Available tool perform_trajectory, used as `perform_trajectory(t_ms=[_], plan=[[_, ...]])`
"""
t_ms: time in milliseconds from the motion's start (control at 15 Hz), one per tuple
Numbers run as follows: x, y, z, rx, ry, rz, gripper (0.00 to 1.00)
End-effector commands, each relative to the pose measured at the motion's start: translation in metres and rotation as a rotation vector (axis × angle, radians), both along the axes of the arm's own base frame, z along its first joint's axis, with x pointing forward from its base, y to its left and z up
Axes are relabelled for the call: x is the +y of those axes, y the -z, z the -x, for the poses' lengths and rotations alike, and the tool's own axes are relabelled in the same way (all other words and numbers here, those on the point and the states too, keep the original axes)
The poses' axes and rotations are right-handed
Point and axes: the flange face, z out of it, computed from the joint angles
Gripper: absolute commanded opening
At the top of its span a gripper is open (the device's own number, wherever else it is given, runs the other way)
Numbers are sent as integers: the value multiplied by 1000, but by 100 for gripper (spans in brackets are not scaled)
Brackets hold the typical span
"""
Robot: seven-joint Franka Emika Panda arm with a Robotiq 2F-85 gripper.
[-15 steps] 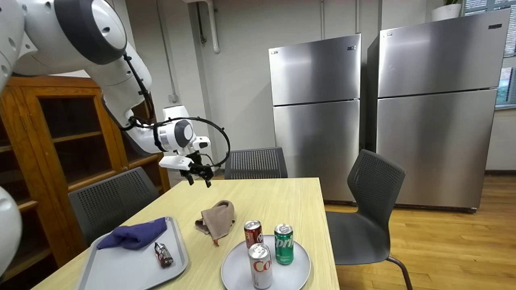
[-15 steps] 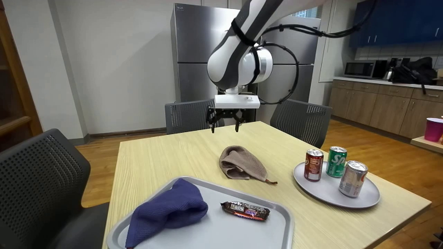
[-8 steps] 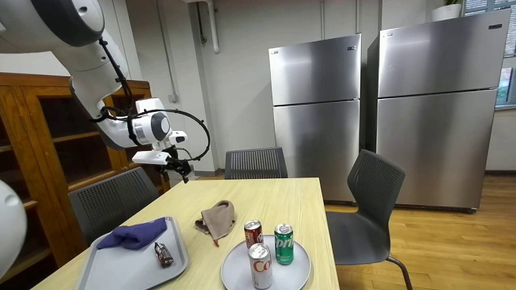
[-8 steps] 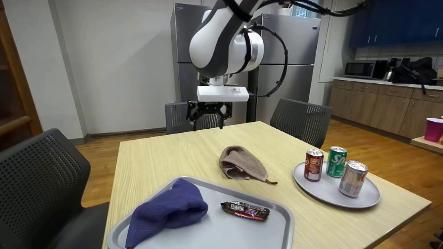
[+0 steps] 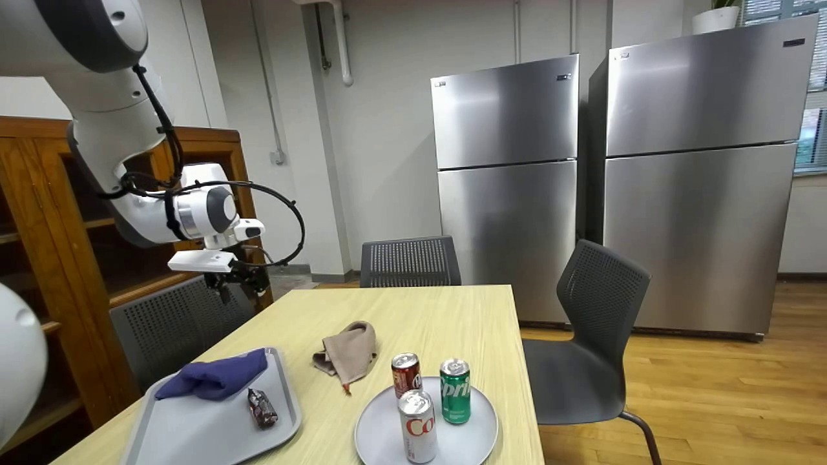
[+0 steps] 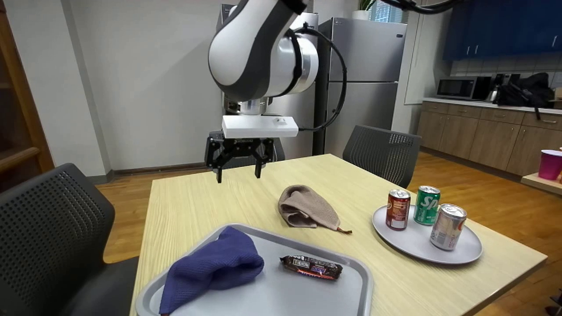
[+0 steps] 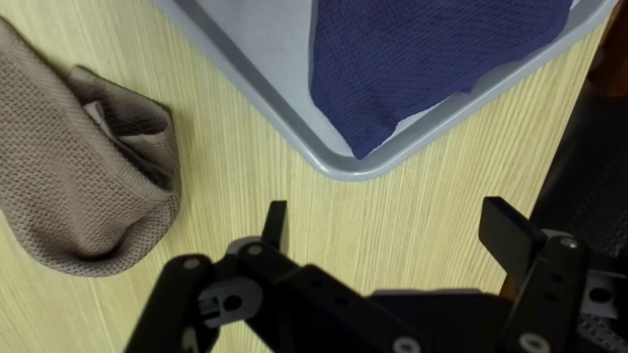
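Note:
My gripper (image 7: 385, 211) is open, with nothing between its fingers, above the wooden table. In both exterior views the gripper (image 5: 242, 292) (image 6: 238, 176) hangs over the table's far-left part, apart from everything. In the wrist view a grey tray's corner (image 7: 343, 174) lies just ahead of the fingers, with a dark blue cloth (image 7: 392, 63) in it. A crumpled brown cloth (image 7: 88, 171) lies on the table left of the fingers; it also shows in both exterior views (image 5: 352, 352) (image 6: 307, 206). A dark-wrapped bar (image 6: 311, 267) lies in the tray beside the blue cloth (image 6: 215, 267).
A round grey plate (image 6: 421, 252) holds a dark red can (image 6: 398, 210), a green can (image 6: 426, 206) and a silver can (image 6: 448, 228). Chairs (image 5: 585, 342) (image 6: 52, 237) stand around the table. A wooden cabinet (image 5: 39, 194) and two fridges (image 5: 507, 226) (image 5: 704, 194) stand behind.
My arm and open gripper have moved left in both exterior views, and the gripper looks larger and lower in one of them. The cloths, bar, tray and cans have not moved.

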Motion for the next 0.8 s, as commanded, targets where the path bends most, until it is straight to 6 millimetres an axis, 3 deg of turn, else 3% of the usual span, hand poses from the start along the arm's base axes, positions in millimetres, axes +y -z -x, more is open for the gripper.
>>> perform_trajectory(t_ms=[0,733], plan=[[15,4,19,42,-47,20,100],[47,63,61,194,-125,85,100]])
